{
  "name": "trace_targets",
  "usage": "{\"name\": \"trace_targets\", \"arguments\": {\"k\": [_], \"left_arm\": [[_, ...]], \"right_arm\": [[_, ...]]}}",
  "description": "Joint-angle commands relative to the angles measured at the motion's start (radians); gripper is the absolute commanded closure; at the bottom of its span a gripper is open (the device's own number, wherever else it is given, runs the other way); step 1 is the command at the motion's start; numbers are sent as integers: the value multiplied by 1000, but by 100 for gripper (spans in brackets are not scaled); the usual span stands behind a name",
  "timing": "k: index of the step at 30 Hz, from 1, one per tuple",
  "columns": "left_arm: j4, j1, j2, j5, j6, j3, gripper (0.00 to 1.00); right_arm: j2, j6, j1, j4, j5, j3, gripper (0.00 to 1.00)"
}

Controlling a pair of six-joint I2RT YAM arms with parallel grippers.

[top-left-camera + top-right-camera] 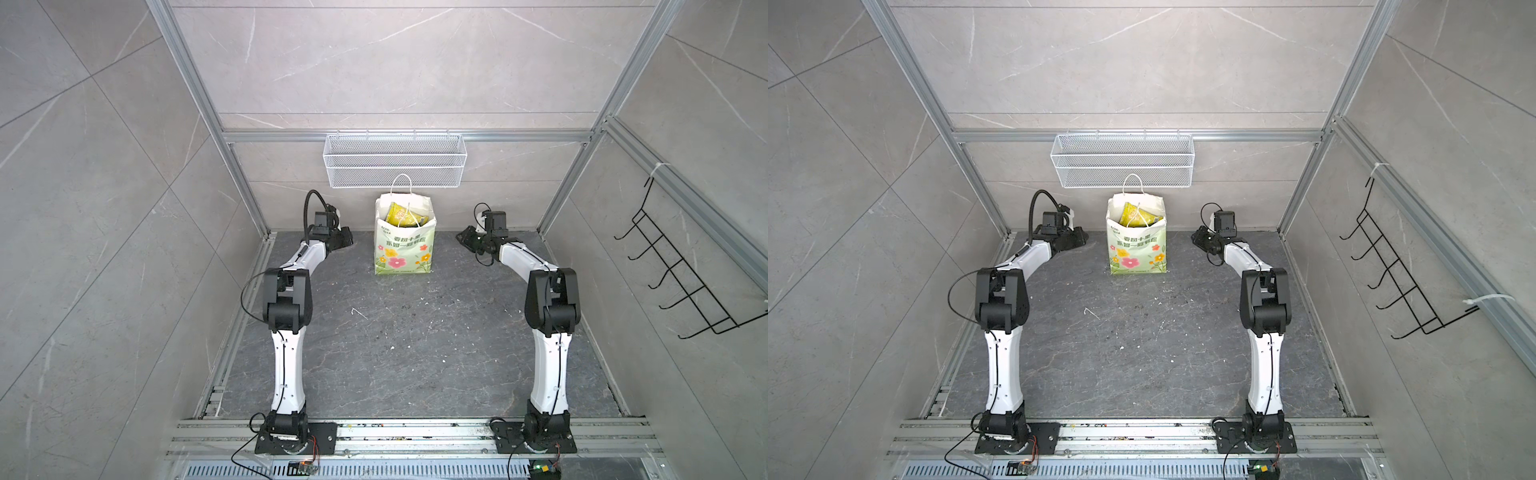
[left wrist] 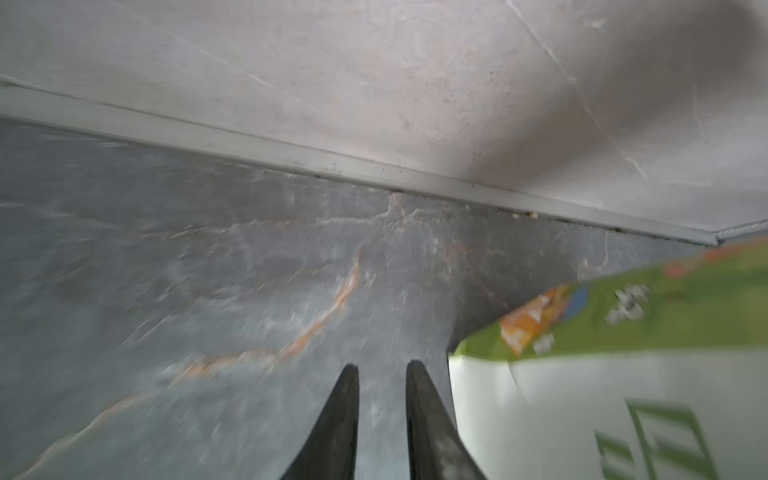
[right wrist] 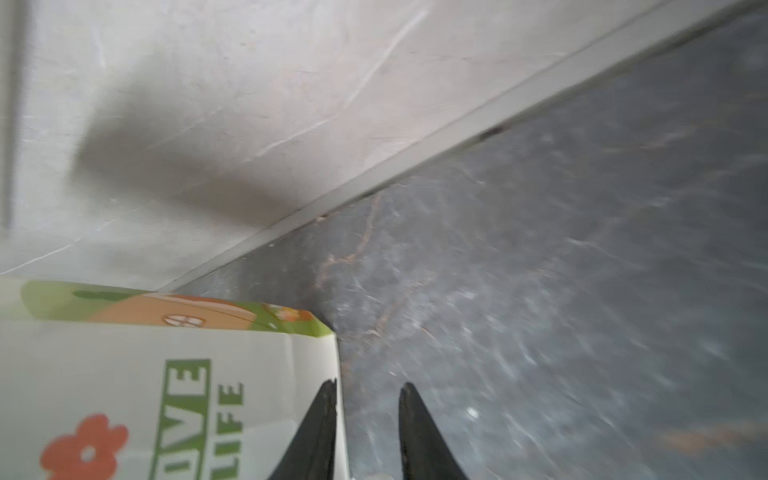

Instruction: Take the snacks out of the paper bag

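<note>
The paper bag (image 1: 402,249) (image 1: 1137,251) stands upright near the back wall, pale green with flowers and white cord handles. Snacks show in its open mouth: a yellow packet (image 1: 398,214) (image 1: 1133,212), with others mostly hidden under it. My left gripper (image 1: 348,241) (image 2: 382,365) hangs low over the floor left of the bag, open by a narrow gap and holding nothing. My right gripper (image 1: 462,237) (image 3: 368,384) sits low to the right of the bag, also narrowly open and empty. In the right wrist view one finger (image 3: 320,424) lies against the bag's (image 3: 124,374) edge.
A white wire mesh basket (image 1: 395,166) hangs on the back wall just above the bag. A black wire hook rack (image 1: 685,266) hangs on the right wall. The back wall stands close behind both grippers. The dark stone floor (image 1: 395,353) stretches out in front of the bag.
</note>
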Motion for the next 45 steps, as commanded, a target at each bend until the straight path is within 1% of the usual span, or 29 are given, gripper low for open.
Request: {"name": "trace_targets", "arguments": {"k": [1,5,8,11,16,19,21,23,28,32,39,42,45], "left_arm": [[-28,-16,69,65,-55,98,76],[-35,-32,141,65,-95,178,75],[-51,-35,197,90,-130,253,75],[-60,-41,241,90,-163,307,77],[-60,-51,290,102,-217,352,79],[-53,-54,313,111,-247,366,80],[-49,-55,318,118,-262,363,80],[-43,-55,322,116,-271,358,80],[-35,-56,325,113,-283,353,80],[-15,-55,315,107,-288,318,81],[21,-47,266,78,-284,227,81],[24,-36,230,64,-279,179,82],[63,-27,184,59,-275,104,83]], "right_arm": [[93,43,29,-61,-60,116,70],[191,81,67,-73,-84,232,67],[265,129,82,-58,-111,327,66],[383,167,101,-82,-130,472,66],[557,214,118,-168,-128,768,64],[638,269,123,-168,-135,889,64],[675,296,127,-150,-143,921,63],[686,315,134,-131,-149,914,64],[667,313,158,-97,-166,857,62],[666,318,172,-92,-204,845,62],[605,265,207,-85,-245,754,62],[551,246,221,-81,-254,653,62],[479,250,233,-13,-249,516,62]]}}
